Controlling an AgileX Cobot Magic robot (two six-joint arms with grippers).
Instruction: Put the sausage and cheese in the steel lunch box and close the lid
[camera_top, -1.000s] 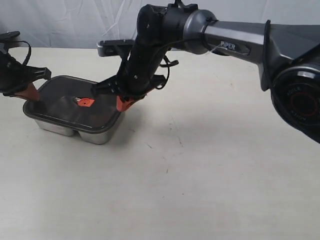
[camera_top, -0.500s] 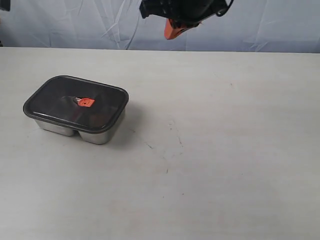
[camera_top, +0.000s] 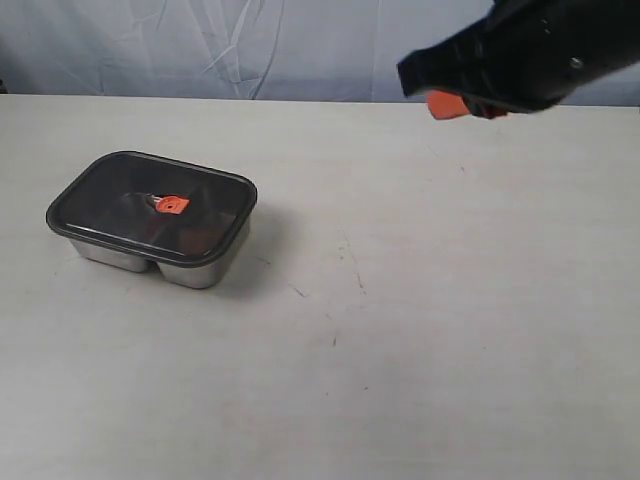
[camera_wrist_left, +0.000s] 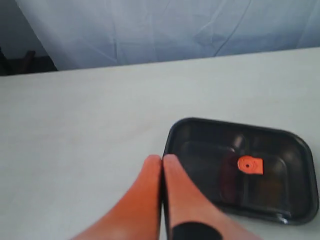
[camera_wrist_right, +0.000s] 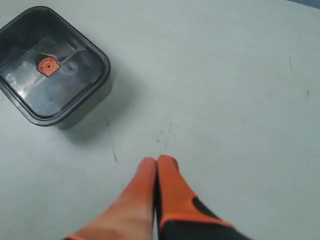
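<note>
The steel lunch box (camera_top: 190, 268) sits on the table (camera_top: 420, 320), toward the left of the exterior view. The lid (camera_top: 150, 200) lies flat across it, its rim seated evenly all round as far as I can see, with the orange valve (camera_top: 172, 205) at the centre. The sausage and cheese I cannot make out for certain through the dark lid. There are dim shapes beneath it that may be them, and nothing lies loose on the table.

My left gripper (camera_wrist_left: 162, 159) has its orange fingers pressed together on nothing and looks down on the box from above, clear of it. My right gripper (camera_wrist_right: 157, 161) is likewise pressed together and empty. It is high over the table and well apart from the box, at the upper right of the exterior view (camera_top: 447, 104).

I judge the task to be at its end: food in, lid on, both arms off the box. What remains, if anything, is to confirm the seal. If a corner proves proud, the next move calls for a closed gripper brought down flat on that corner of the lid. The press should be gentle so the box does not skid on the smooth table. Otherwise I simply bring both arms to rest.
</note>
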